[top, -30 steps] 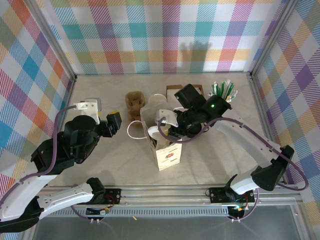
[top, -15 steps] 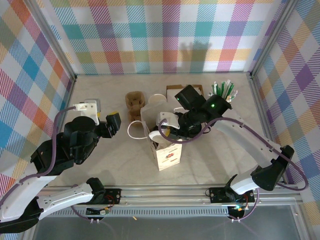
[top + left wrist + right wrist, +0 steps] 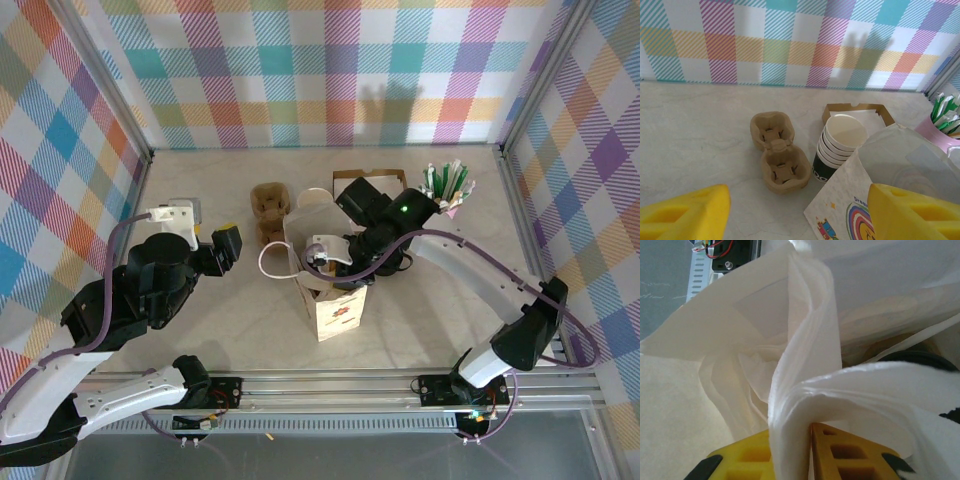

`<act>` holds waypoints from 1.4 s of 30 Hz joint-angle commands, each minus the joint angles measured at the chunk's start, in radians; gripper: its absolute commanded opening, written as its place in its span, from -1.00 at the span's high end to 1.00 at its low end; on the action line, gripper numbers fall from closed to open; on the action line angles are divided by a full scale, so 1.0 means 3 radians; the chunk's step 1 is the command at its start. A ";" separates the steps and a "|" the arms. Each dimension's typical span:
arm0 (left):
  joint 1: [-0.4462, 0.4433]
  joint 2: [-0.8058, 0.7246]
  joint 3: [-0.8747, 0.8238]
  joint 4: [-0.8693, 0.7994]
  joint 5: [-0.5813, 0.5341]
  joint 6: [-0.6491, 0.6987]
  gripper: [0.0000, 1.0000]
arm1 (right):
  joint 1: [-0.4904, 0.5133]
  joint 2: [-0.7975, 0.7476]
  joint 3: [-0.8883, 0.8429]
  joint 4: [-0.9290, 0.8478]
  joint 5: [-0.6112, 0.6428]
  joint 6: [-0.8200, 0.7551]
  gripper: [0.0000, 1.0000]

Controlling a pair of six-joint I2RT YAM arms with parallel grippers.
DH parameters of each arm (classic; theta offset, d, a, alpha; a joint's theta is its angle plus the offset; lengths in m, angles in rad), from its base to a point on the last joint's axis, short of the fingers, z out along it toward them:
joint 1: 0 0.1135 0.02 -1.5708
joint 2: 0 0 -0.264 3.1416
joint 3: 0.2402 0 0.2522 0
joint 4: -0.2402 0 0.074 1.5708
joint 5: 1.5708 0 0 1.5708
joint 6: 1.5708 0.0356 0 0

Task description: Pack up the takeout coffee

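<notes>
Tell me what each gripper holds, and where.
Right gripper pinches the white bag by a fold at its mouth; left gripper holds nothing and stands open.

Legible markings: one partial word, on the white bag (image 3: 837, 215).

Item 1, left wrist view: small dark lettering on the bag's printed face, just above a rainbow picture (image 3: 863, 220). It starts "Dre"; the rest is hidden and cannot be made out. A small cartoon figure is printed below and to the left, with no caption that can be read.
Item 2, same view: the lowest cup in the stack of white cups (image 3: 839, 142) has a dark band with pale looped marks, too cropped and blurred to read as letters or numerals.
Item 3, top external view: the bag's coloured print is too small to read.
</notes>
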 commanded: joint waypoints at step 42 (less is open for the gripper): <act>0.0051 -0.0049 -0.0008 0.0008 -0.0048 0.0323 -0.49 | 0.0233 0.0160 0.0738 -0.0139 0.0415 0.0226 -0.02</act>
